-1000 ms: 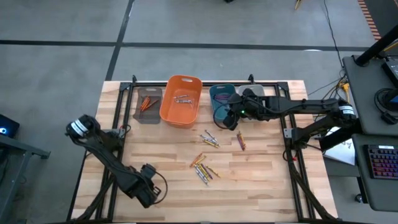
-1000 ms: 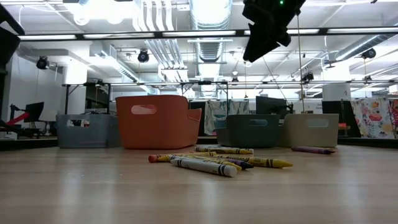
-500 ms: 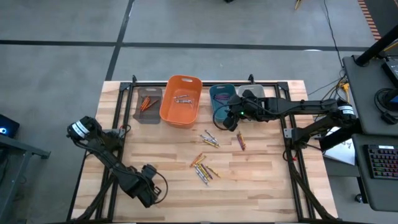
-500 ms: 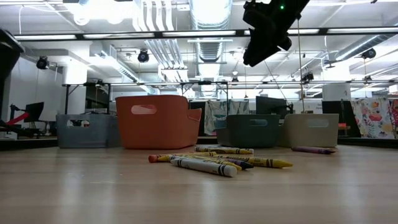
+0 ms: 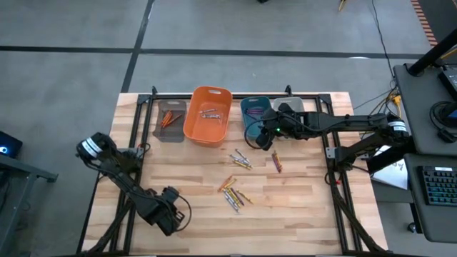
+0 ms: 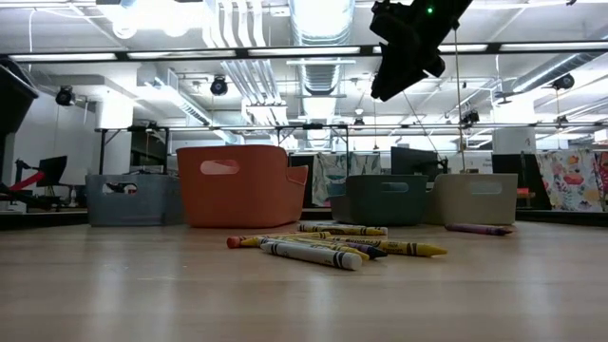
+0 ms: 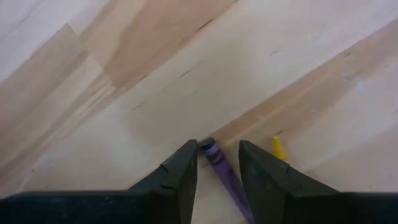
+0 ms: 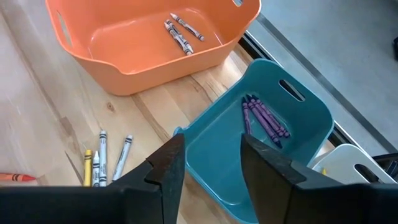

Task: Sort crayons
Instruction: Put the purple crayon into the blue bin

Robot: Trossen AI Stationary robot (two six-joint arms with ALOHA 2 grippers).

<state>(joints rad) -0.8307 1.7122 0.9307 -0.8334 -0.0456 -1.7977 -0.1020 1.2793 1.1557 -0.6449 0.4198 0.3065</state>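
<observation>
Wooden bench (image 5: 300, 207) carries four bins in a row at its far edge. Orange bin (image 5: 208, 116), the biggest, holds a few grey crayons (image 8: 181, 34). Teal bin (image 8: 261, 149), just beside orange bin, holds purple crayons (image 8: 264, 118). Right tool (image 5: 258, 137) hangs above teal bin's near edge, fingers apart, nothing btwn them. Left tool (image 7: 217, 165) sits well away from orange bin at the bench's near corner, fingers narrowly apart astride a purple crayon (image 7: 221, 168); can't tell if gripped. Loose crayons (image 5: 235, 193) lie mid-bench, nearer than orange bin.
</observation>
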